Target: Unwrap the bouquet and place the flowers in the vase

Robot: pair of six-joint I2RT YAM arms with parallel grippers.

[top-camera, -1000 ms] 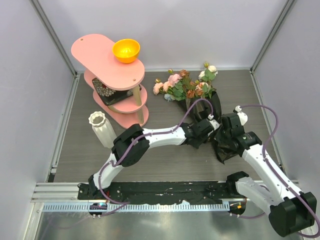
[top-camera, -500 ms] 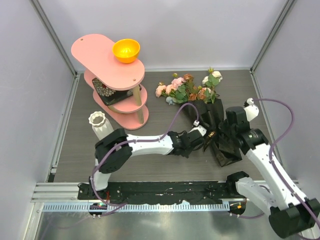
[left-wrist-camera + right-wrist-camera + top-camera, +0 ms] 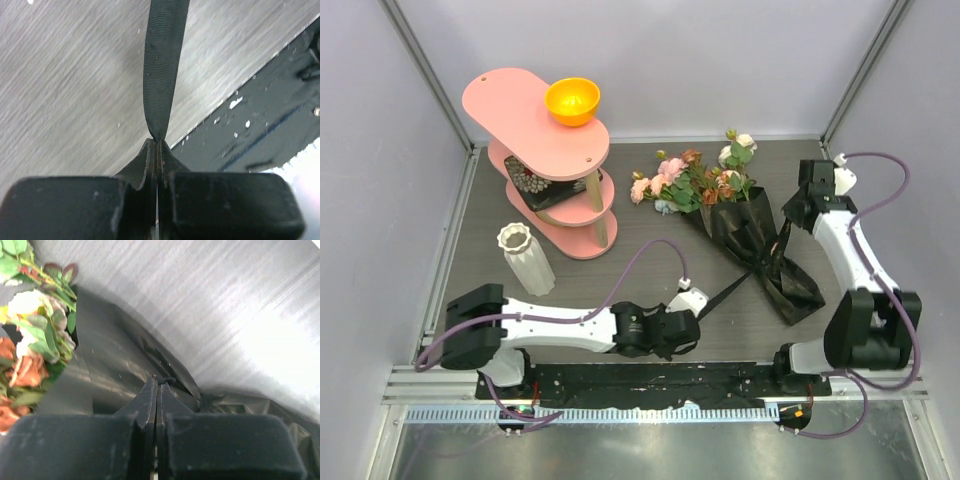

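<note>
The bouquet (image 3: pixel 750 235) lies on the table right of centre, its flowers (image 3: pixel 695 180) pointing up-left out of the glossy black wrap. A black ribbon (image 3: pixel 730 290) runs taut from the wrap's waist down-left to my left gripper (image 3: pixel 695 312), which is shut on it; in the left wrist view the ribbon (image 3: pixel 162 60) rises straight from the pinched tips (image 3: pixel 158 140). My right gripper (image 3: pixel 790 212) sits at the wrap's right edge, shut, with a thin dark strand of ribbon at its tips (image 3: pixel 159 379), above the wrap (image 3: pixel 110 365). The white ribbed vase (image 3: pixel 525 255) stands upright at the left.
A pink tiered shelf (image 3: pixel 535 130) stands at the back left with an orange bowl (image 3: pixel 571 100) on top and a patterned object (image 3: pixel 530 180) on a lower tier. The black base rail (image 3: pixel 650 380) runs along the near edge, right by my left gripper.
My left gripper has drawn back toward the near edge, pulling the ribbon out long. My right arm has swung out to the far right. The bouquet has shifted slightly.
</note>
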